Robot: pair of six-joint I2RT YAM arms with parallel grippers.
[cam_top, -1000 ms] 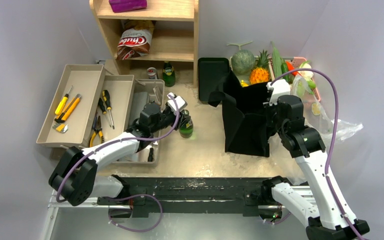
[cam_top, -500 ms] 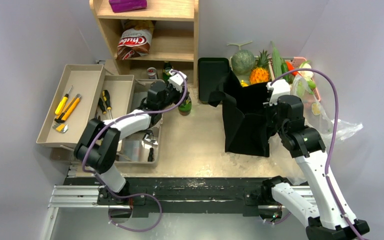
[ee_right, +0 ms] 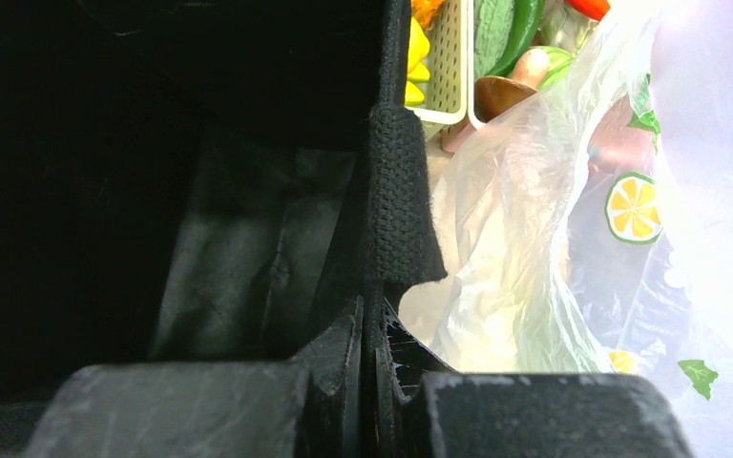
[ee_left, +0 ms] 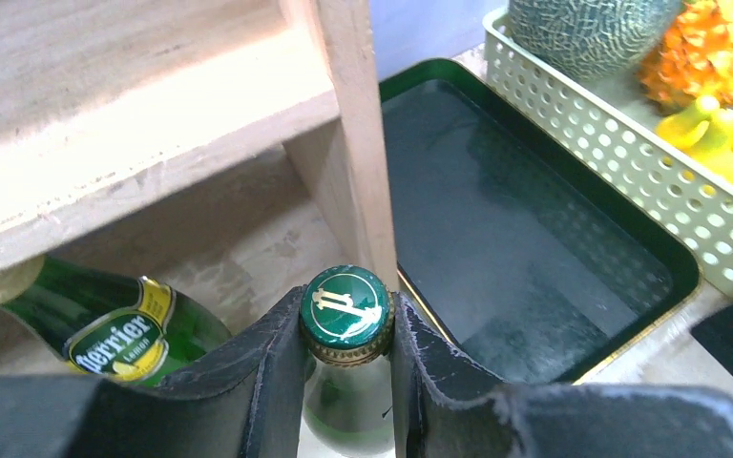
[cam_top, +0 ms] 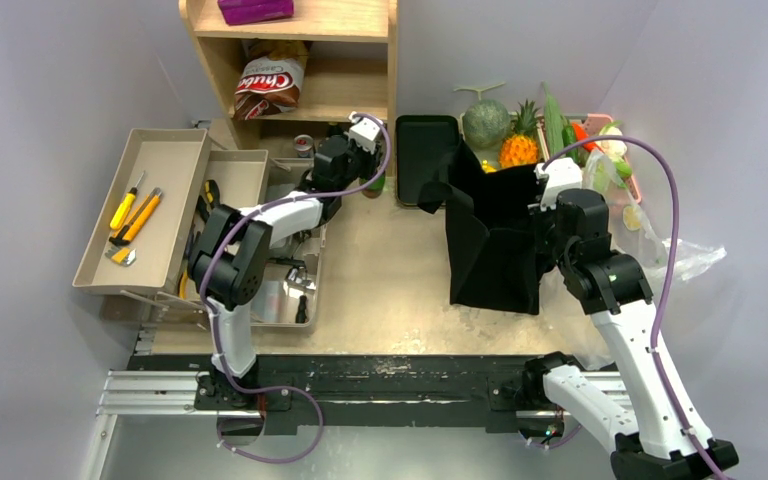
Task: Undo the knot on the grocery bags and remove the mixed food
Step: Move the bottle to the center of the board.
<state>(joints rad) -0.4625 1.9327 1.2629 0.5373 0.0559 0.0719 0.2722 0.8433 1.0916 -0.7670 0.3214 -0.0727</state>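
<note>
Left wrist view: the left jaws are clamped on the neck of a green bottle (ee_left: 346,315), just under its green cap, close beside the corner post of the wooden shelf (ee_left: 348,114). A second green bottle (ee_left: 119,329), labelled Perrier, is at its 9 o'clock under the shelf, and the black tray (ee_left: 534,191) lies at its 2 o'clock. From the top external view, the black cloth bag (cam_top: 495,240) stands open toward 3 o'clock on the worktop (cam_top: 400,270), with the right jaws pinched shut on its rim. The see-through plastic bag (cam_top: 685,255) lies against it at 3 o'clock. The melon (cam_top: 486,122) sits at the bag's 12 o'clock, and the chip packet (cam_top: 270,80) is on the shelf.
</note>
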